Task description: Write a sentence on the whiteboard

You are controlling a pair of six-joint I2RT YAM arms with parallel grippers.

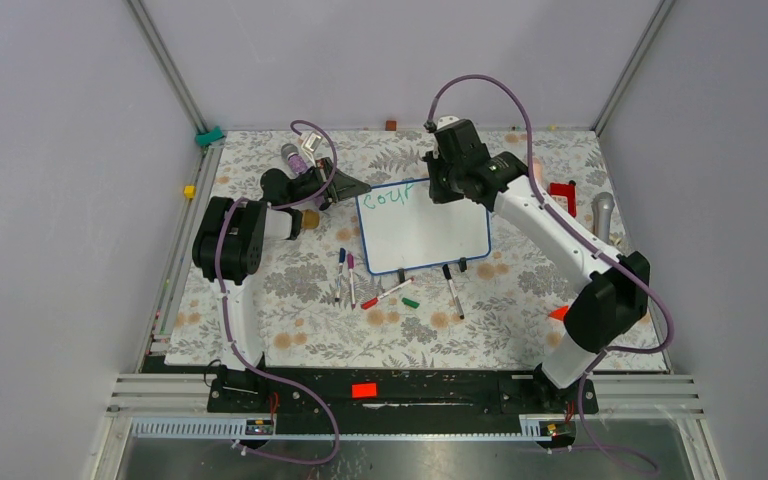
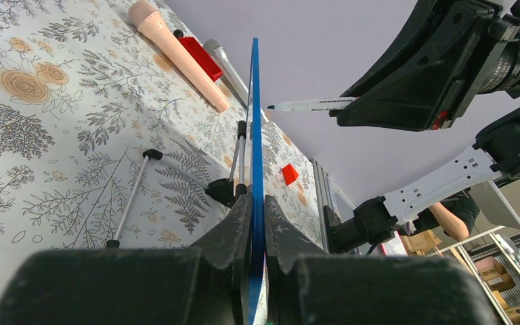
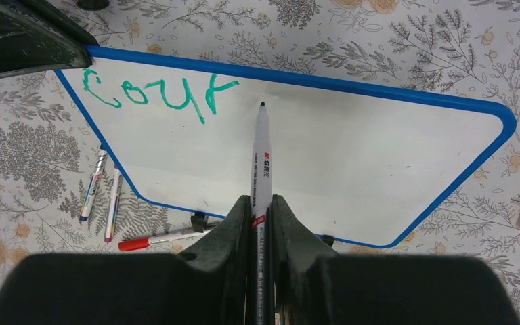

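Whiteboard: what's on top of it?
Green letters "cour" at its upper left, a marker tip just beside them. From above, the whiteboard hides whatever is beneath.

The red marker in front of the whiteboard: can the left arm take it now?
Probably not yet. The left gripper is shut on the edge of the whiteboard, so it must let go first. The red marker itself lies uncovered.

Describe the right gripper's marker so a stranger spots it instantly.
Find the blue-framed white whiteboard in the middle. There the right gripper clamps a slim white marker pointing beside the green letters. Unlike the loose pens beside the board, it is held.
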